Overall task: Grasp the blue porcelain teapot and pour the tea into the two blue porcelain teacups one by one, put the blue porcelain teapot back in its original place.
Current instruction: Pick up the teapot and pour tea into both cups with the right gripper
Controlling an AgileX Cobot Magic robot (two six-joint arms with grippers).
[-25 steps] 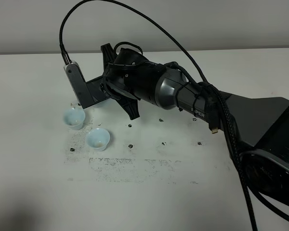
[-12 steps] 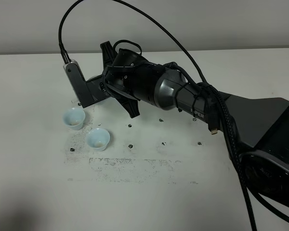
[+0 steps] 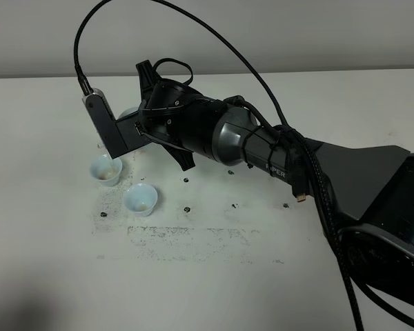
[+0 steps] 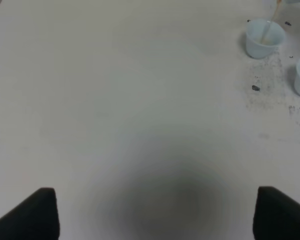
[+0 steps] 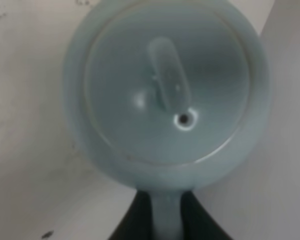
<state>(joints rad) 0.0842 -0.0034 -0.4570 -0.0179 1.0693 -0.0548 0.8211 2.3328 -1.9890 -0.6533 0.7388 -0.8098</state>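
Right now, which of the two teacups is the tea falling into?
In the high view, the left teacup: a thin stream from the teapot enters it. The right teacup gets none.

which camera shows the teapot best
The right wrist view: the blue porcelain teapot fills it, lid and knob clear, handle in the right tool. Exterior high shows a sliver behind the arm; left wrist at most its edge.
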